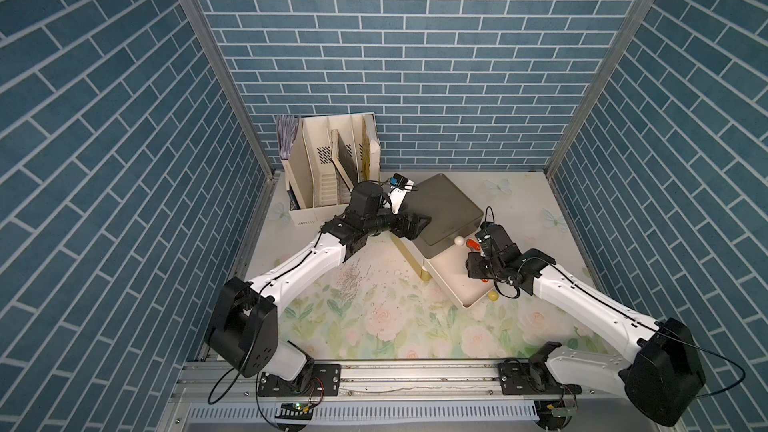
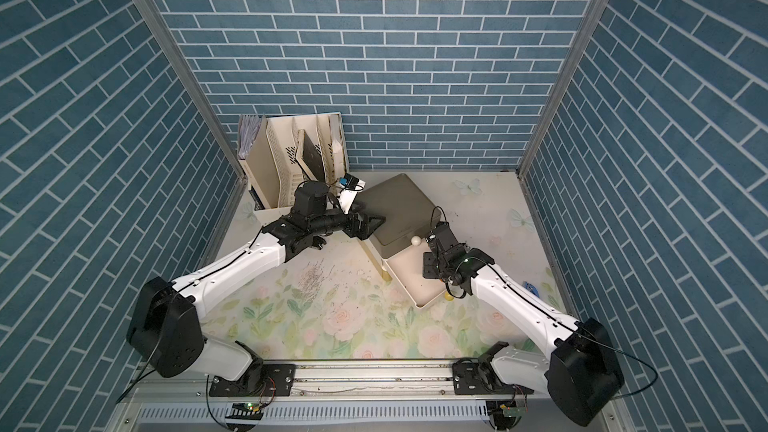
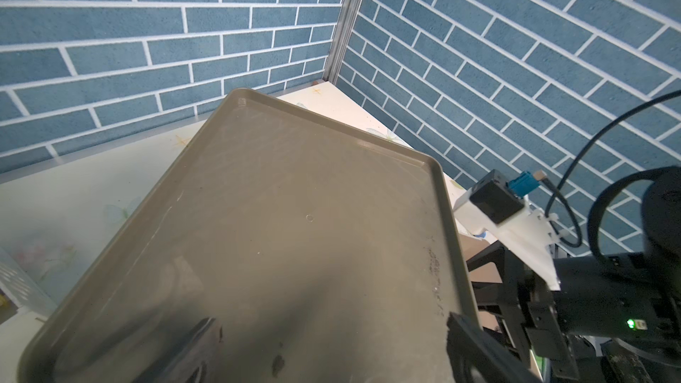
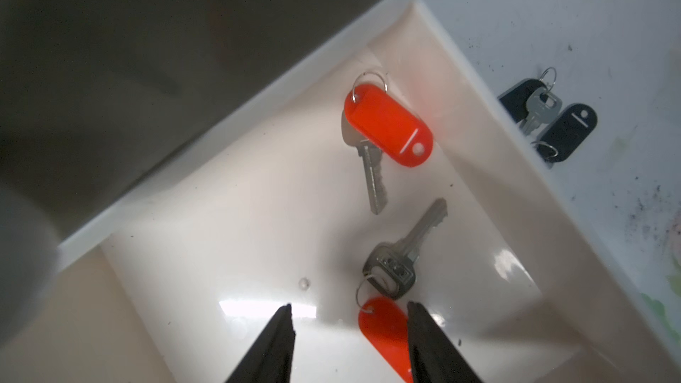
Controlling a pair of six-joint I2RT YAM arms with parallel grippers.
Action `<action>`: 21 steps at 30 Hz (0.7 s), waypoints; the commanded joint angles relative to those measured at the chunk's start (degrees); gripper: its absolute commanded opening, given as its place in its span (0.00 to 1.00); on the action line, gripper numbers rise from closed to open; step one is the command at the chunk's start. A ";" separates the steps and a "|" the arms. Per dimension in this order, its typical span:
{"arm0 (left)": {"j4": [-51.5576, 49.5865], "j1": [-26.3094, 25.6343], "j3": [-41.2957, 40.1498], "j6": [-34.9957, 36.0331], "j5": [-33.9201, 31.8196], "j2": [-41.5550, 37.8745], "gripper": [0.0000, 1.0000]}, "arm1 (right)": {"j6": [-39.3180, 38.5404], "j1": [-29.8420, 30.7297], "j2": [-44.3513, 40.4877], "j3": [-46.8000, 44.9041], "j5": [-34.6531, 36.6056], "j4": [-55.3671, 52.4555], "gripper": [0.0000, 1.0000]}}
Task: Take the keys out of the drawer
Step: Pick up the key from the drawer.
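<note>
Keys (image 4: pixel 388 125) with red tags lie in the drawer (image 4: pixel 206 252); blue-tagged keys (image 2: pixel 531 287) outside, at three o'clock. Right gripper (image 4: pixel 349 305) spread above one; left gripper (image 1: pixel 419 222): cannot tell.

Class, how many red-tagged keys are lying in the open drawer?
2. One red-tagged key lies at the back of the drawer, by the cabinet; the other red-tagged key lies at the tips of the open right claw. Others may lie hidden beneath it.

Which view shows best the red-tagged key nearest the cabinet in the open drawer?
The right wrist view: the red-tagged key lies whole on the drawer floor, ring, tag and blade clear. In a top view it is only a tiny red speck. The left wrist view misses it.
</note>
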 commanded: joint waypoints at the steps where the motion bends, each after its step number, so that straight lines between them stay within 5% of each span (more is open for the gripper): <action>1: -9.15 0.29 -2.03 -1.62 0.24 2.02 1.00 | 0.66 -0.15 1.76 0.38 0.95 -1.54 0.50; 16: -10.25 0.37 -1.72 -0.68 0.47 2.17 1.00 | -1.49 -0.98 7.01 -0.21 3.89 0.85 0.44; 21: -10.44 0.36 -1.45 -0.66 0.35 2.20 1.00 | -2.13 -1.80 7.30 -0.24 3.48 1.10 0.31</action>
